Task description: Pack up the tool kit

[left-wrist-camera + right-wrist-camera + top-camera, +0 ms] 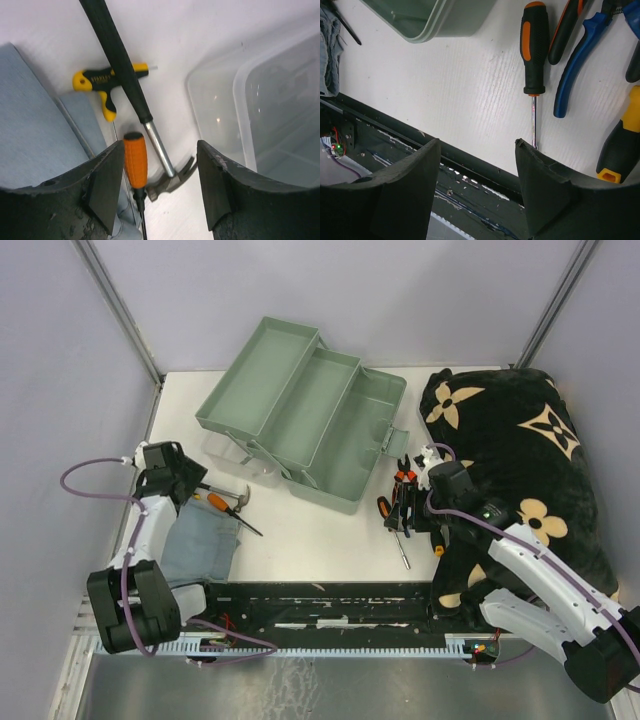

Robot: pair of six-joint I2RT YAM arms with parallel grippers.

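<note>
Left of the toolbox (310, 425), the left pincer (160, 187) hangs with its fingers apart and nothing between them, over the hammer (122, 65) and an orange-handled screwdriver (136, 160) lying just beside the hammer's head. The hammer's black handle crosses a yellow-and-black T-handle driver (102, 80) at the edge of the grey-blue cloth (30, 125). The hammer is probably head-heavy, so a hold on the handle close to the head should keep it from swinging. The screwdriver is likely light and apt to roll, so it is best taken across the middle of its handle.

The toolbox itself stands open on the tabletop (330, 535), trays folded out and seemingly unfilled. It looks stiff and thin-walled, so tools dropped in may clatter and slide.

Right of the toolbox's near corner, the right pincer (476, 165) is also spread and holds nothing. It hovers by a black-and-orange screwdriver (535, 50), with blue-handled pliers (580, 55) further right. The pliers may pivot open — a grip across both handles seems safest.
</note>
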